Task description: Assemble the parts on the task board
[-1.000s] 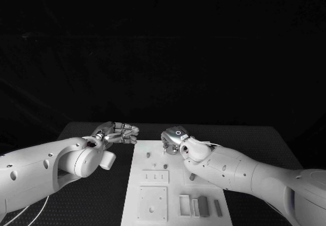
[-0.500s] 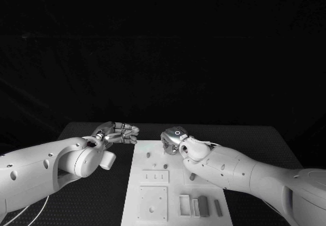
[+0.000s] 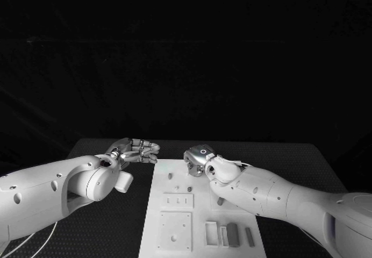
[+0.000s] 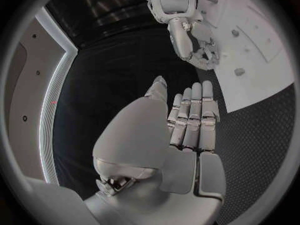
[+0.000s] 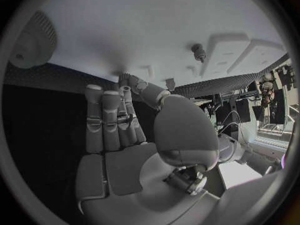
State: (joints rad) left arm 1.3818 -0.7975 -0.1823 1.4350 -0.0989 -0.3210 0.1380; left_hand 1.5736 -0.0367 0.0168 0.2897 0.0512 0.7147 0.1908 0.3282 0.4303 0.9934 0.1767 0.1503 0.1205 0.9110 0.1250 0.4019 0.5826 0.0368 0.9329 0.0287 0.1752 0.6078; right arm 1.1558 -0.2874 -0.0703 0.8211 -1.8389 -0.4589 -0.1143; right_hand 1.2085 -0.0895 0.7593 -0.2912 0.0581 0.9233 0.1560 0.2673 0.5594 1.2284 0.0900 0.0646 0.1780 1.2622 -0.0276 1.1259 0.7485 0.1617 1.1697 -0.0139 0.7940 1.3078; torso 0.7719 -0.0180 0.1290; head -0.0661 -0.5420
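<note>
Hovering right robot hand (image 3: 195, 161) over task board (image 3: 172, 177), far end

My arms (image 3: 47, 188): smooth, glossy white plastic shells. My left hand (image 3: 138, 151) and right hand (image 3: 198, 159): silvery, metal-looking segments with a satin sheen. Task board (image 3: 174, 177): matt white, smooth plate. Table (image 3: 302, 161): black, finely dimpled, rough-textured mat. Parts (image 3: 231, 235): dull grey, smooth blocks.
</note>
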